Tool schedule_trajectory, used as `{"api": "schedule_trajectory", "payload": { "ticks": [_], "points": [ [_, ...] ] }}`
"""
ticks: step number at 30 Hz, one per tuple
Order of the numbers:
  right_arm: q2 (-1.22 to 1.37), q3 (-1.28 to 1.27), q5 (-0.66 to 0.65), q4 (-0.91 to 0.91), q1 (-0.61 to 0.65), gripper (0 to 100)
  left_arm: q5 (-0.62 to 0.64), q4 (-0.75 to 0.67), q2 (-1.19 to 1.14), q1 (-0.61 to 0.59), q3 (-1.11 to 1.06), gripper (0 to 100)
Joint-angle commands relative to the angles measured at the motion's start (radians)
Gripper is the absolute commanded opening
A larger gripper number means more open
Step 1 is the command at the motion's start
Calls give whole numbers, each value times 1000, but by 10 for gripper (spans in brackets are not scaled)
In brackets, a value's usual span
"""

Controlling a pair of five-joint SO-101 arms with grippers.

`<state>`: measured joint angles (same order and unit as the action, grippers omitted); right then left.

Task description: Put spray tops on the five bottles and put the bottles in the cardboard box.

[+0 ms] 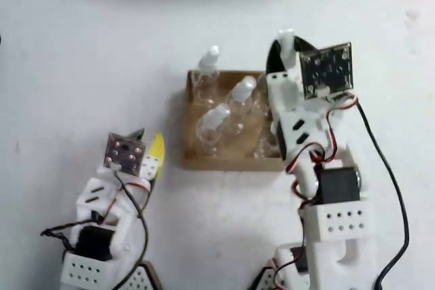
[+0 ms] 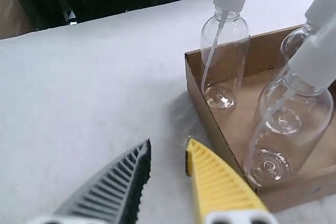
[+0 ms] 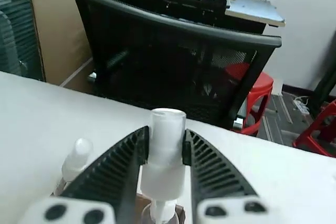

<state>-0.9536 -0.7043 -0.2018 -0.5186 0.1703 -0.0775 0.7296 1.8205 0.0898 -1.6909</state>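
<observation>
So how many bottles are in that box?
3 bottles show clearly: the far-left bottle, the middle bottle, the near-left bottle. The right arm covers the rest of the box and may hide more.

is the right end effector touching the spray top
Touching. In the right wrist view the right end effector grips the white spray top, both fingers pressed against its sides with no gap.

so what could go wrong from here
1. The right jaws pinch only the spray top; it may slip or tilt.
2. The cardboard box is crowded with upright bottles, so anything lowered in could topple one.
3. The left jaws sit open close beside the box wall; a swing might shove it.
</observation>
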Motion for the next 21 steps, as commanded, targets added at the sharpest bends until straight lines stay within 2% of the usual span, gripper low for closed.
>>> {"api": "schedule_trajectory", "payload": {
  "ticks": [1, 10, 15, 21],
  "points": [
    [-31, -3, -15, 74, 18, 15, -12, -2, 7, 12, 0, 105],
    [-24, -6, -21, 143, 10, 15, -12, -3, 7, 12, 0, 105],
    [-85, -71, -103, 156, 27, 15, -12, -3, 7, 12, 0, 105],
    [-277, -315, -109, 403, 44, 15, -12, -3, 7, 12, 0, 105]
  ]
}}
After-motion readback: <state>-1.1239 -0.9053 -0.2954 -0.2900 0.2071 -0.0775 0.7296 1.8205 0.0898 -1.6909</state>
